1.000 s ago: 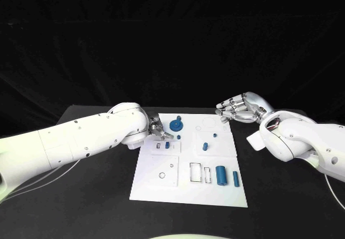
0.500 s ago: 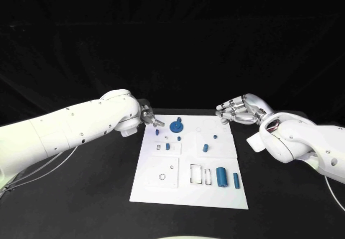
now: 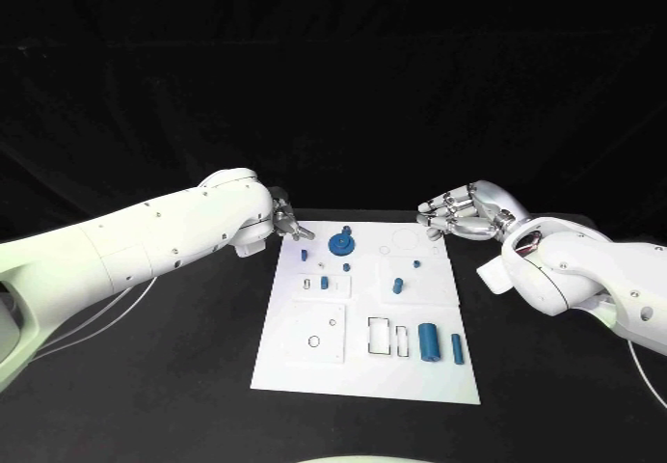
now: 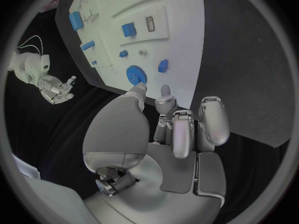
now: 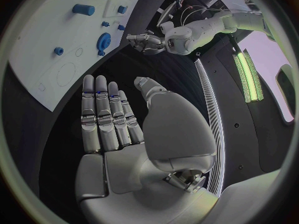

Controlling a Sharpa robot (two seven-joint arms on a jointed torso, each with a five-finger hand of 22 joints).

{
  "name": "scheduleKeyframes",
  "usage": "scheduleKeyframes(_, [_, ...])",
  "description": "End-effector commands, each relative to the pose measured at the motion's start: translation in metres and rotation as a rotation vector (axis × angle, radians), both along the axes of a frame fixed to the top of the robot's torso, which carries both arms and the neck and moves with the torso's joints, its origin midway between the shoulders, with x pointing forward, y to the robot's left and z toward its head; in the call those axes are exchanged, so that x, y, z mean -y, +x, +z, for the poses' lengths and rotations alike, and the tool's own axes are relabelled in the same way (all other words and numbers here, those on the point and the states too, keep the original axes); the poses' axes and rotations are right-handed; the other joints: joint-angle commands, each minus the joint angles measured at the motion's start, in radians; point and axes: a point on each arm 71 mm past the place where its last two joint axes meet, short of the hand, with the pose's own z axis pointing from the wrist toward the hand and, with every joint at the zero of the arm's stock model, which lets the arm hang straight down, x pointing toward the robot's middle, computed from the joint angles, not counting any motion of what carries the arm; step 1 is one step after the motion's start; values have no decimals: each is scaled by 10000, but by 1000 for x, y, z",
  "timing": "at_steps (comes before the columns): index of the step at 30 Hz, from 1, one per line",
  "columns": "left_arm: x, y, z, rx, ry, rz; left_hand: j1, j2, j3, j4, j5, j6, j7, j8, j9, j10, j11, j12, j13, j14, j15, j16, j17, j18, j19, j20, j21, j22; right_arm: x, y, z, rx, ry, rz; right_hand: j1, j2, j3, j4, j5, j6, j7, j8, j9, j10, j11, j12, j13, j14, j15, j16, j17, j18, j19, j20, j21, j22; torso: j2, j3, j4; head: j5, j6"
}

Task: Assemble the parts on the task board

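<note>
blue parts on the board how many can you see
9, though more may be hidden. Far end: gear, small piece at its far edge, left piece, small peg, right peg. Middle: left block, right block. Near right: thick cylinder, slim cylinder.

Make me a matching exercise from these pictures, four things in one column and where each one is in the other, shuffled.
Things:
1. round blue toothed gear
2. large blue cylinder
3. silver left hand
4. silver right hand

Places:
A. off the white task board, beyond its far right corner
B. near the board's far edge
C. at the board's far left corner
D. on the board's near right part

Pairs: 1-B, 2-D, 3-C, 4-A
</note>
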Motion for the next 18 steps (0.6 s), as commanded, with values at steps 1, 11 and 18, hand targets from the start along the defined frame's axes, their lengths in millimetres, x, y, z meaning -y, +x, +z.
scheduleKeyframes(1, [4,2,-2,-169,327,-430,95,-22,-59,5,5,55,21,-60,-25,9,63,63,7,871,86,7,2090,38,-7,81,-27,21,-3,-1,0,8,11,163,-99,24,-56,-6,39,-71,16,-52,1,-37,3,-22,-8,-73,-29,-39,-14,22,-57,-15,-58,-9,-5,3,5,7,-10])
scheduleKeyframes(11, [9,4,-13,-579,578,-520,-57,-16,-188,18,-5,158,30,-163,-155,-13,76,61,-29,865,101,-7,2075,40,-5,106,-31,24,-4,-1,0,5,25,214,-98,26,-56,-7,42,-71,16,-52,1,-37,3,-22,-8,-74,-29,-38,-15,23,-57,-14,-59,-11,-3,-1,0,-11,-40])
scheduleKeyframes(18, [9,6,-18,-700,635,-505,-69,-2,-198,16,-3,180,26,-168,-167,-4,74,79,-14,865,101,-5,2077,41,-8,108,-33,20,-5,-1,-1,1,29,231,-93,34,-54,-10,50,-71,15,-51,2,-39,3,-20,-8,-75,-29,-35,-18,25,-57,-13,-63,-18,-15,4,7,-26,-52])
